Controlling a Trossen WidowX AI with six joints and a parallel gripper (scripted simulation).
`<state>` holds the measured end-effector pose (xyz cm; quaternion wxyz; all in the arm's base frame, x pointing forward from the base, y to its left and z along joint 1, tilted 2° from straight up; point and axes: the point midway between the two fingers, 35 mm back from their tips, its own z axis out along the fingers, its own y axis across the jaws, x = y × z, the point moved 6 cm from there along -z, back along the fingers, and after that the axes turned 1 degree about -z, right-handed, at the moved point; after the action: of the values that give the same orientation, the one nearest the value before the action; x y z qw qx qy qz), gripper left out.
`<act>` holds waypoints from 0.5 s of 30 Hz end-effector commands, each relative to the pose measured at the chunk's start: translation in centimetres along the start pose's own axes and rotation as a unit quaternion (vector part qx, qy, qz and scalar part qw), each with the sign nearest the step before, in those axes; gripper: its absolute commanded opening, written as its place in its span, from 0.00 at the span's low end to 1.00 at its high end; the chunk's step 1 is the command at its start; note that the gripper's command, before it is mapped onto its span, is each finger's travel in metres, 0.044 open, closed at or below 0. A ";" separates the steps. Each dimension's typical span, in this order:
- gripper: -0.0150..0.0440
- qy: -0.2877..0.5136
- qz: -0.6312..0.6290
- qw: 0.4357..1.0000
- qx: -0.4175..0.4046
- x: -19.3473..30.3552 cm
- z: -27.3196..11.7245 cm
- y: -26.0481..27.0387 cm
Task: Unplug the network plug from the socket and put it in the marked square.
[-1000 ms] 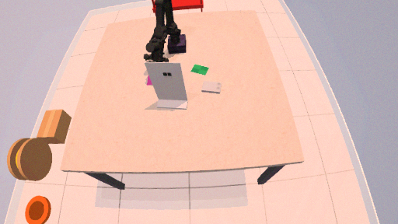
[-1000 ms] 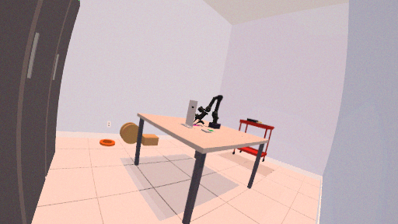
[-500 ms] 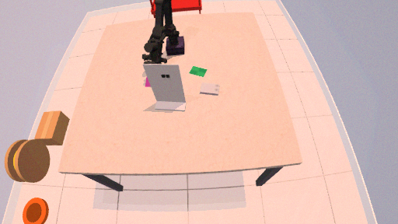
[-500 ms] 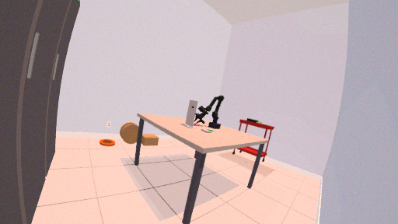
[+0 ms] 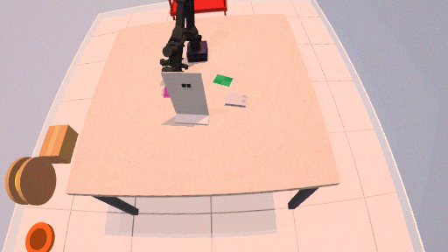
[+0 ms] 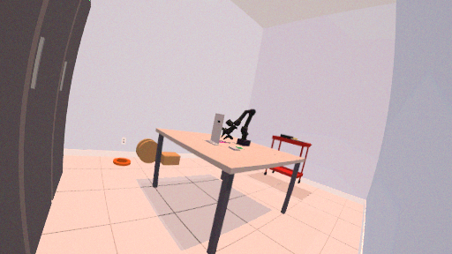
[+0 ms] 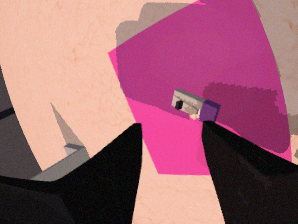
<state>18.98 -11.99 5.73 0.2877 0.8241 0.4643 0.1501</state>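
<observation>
Plug (image 7: 196, 106) first, in the wrist view: it lies over the magenta square (image 5: 166, 92) (image 7: 175, 155), out of the panel (image 5: 188, 98) (image 6: 217, 128), with its pale body toward the upper left and its purple end toward the lower right. The jaws (image 5: 173, 69) (image 6: 227, 133) stand partway open, a moderate gap between their tips, gripping nothing. The purple end is right by the tip on the right of the picture; whether the two touch, I cannot tell. The desk (image 5: 197, 153) (image 6: 229, 163) (image 7: 40, 75) shows around the square, and broad shadows fall across it.

From the top, the panel stands upright on its foot, with two small dark openings in its face. The jaws are just behind its upper edge as seen here, and part of the magenta square peeks out past its left side. To the right of the panel lie a green patch (image 5: 223, 80) and, nearer its foot, a pale flat box (image 5: 236, 100); the small marks on the box are too blurred to read. The plug is hidden here.

In the exterior view, the jaws are low beside the panel, between it and the arm's base (image 6: 244, 142). Well beyond the panel, a red cart (image 5: 201, 6) (image 6: 291, 140) carries a dark item (image 6: 288, 137) on its top shelf. The plug is too small to make out.
</observation>
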 end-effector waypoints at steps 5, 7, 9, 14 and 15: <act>0.52 -0.001 0.001 1.000 0.001 0.0 -0.4 0.2; 0.52 -0.001 0.001 1.000 0.001 0.0 -0.6 0.4; 0.52 -0.001 0.001 1.000 0.001 0.0 -0.8 0.6; 0.52 -0.001 0.001 1.000 0.001 0.0 -1.3 1.0; 0.52 -0.001 0.001 1.000 0.001 0.0 -1.4 1.1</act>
<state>18.98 -11.98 7.12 0.2865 0.8245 0.4646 0.1495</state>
